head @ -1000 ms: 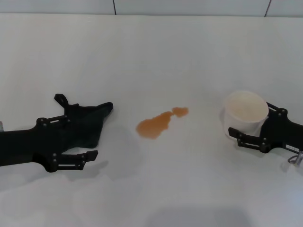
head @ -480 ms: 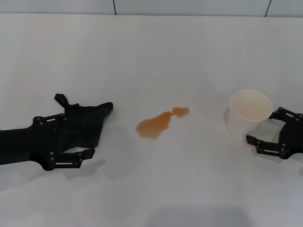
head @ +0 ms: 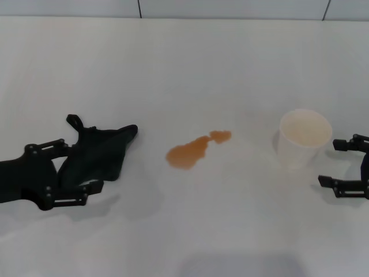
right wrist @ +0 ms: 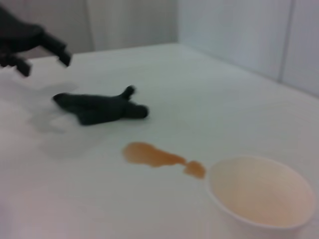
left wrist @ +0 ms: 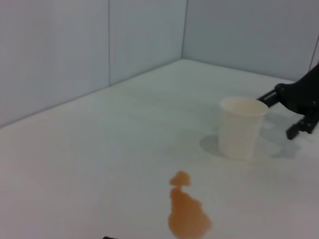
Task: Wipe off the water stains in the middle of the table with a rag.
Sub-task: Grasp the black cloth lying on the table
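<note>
The orange-brown water stain (head: 193, 151) lies in the middle of the white table (head: 184, 69). The black rag (head: 101, 147) lies crumpled to its left. My left gripper (head: 83, 163) is open and empty, with its fingers at the rag's left side. My right gripper (head: 328, 163) is open and empty at the right edge of the head view, apart from the white paper cup (head: 304, 138). The left wrist view shows the stain (left wrist: 187, 214) and the cup (left wrist: 240, 127). The right wrist view shows the rag (right wrist: 99, 107), the stain (right wrist: 154, 155) and the left gripper (right wrist: 44, 62) beyond.
The paper cup stands upright to the right of the stain, a short gap between them; it also shows in the right wrist view (right wrist: 261, 194). Light walls stand behind the table's far edge.
My right gripper let go of the cup and drew back to the right; the cup stands free. My left gripper slid back to the left along the rag, which stayed in place.
</note>
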Tool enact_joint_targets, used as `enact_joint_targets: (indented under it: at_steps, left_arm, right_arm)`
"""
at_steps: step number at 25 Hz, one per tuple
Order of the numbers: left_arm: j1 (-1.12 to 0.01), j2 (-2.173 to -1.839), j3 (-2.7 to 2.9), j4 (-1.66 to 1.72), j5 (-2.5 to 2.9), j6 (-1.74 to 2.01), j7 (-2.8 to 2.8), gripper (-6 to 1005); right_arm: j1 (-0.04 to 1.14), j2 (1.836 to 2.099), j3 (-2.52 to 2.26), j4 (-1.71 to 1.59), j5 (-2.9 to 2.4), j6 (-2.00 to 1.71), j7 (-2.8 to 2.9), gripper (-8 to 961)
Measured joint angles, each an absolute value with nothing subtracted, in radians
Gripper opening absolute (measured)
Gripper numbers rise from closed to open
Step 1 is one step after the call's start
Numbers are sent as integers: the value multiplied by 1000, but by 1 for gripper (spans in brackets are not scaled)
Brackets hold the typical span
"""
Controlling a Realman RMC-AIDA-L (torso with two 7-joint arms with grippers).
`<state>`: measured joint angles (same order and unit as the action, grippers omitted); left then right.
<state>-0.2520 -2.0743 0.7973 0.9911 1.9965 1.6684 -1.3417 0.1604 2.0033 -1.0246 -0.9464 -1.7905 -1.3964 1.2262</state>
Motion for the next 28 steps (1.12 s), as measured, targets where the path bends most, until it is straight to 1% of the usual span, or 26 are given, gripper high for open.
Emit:
enact_joint_targets:
  at_steps: [7,14,19,23,28]
  left_arm:
    - [-257,-2054,751,991,2002,1698,-1384,873]
    - [-263,-2029,750,1011,2022,1693,-1464,873]
    - [-282,-2032,750,1065,2090,1683,-1527,873]
    - [-334,-2038,750,1095,2171,1667,-1597,873]
    - [-395,-2034,758,1105,2233,1650,-1650,873]
  right_arm:
    - [183,2003,-956,-1195,-1977,-1617,1434,861]
    - [211,2004,-916,-1347,-2020,-1804,1526,861]
    - [222,2006,-971,-1358,-2014,-1828,1543,861]
    - [223,2007,-1058,-1349,-2014,-1814,1549,862]
    - [238,2008,-1174,-1348,-2012,-1755,1574,862]
